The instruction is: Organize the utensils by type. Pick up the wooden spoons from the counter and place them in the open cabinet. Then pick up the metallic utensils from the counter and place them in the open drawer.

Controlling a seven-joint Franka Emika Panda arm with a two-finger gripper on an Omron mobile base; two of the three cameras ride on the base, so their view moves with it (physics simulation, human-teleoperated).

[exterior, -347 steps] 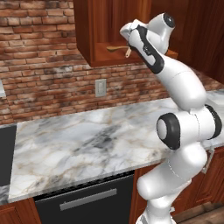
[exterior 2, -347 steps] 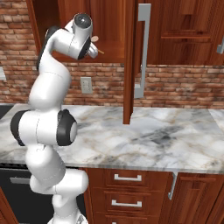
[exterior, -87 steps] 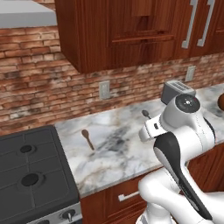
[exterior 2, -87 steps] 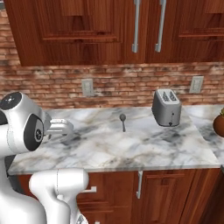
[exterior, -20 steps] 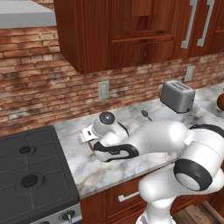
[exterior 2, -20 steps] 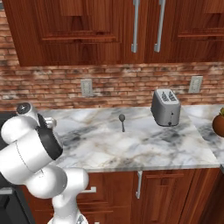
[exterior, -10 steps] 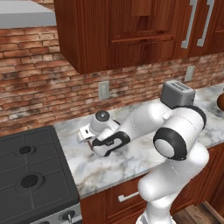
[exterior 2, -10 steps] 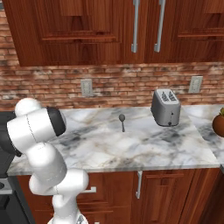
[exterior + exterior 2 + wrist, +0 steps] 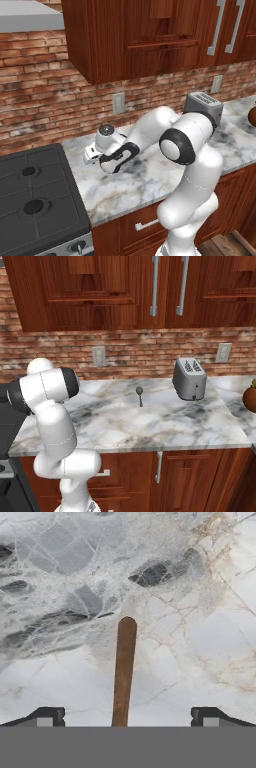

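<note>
The open gripper (image 9: 125, 717) hangs over a wooden spoon (image 9: 123, 672) near the counter's (image 9: 150, 185) back edge; next, lower and pinch its handle.

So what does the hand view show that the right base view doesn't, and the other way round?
Hand view: a brown wooden spoon handle lying on the marble between the open gripper fingertips. Right base view: a dark grey metal spoon, a toaster, wall outlets, closed upper cabinets and the arm bent low at the left. Both show the marble counter.
</note>
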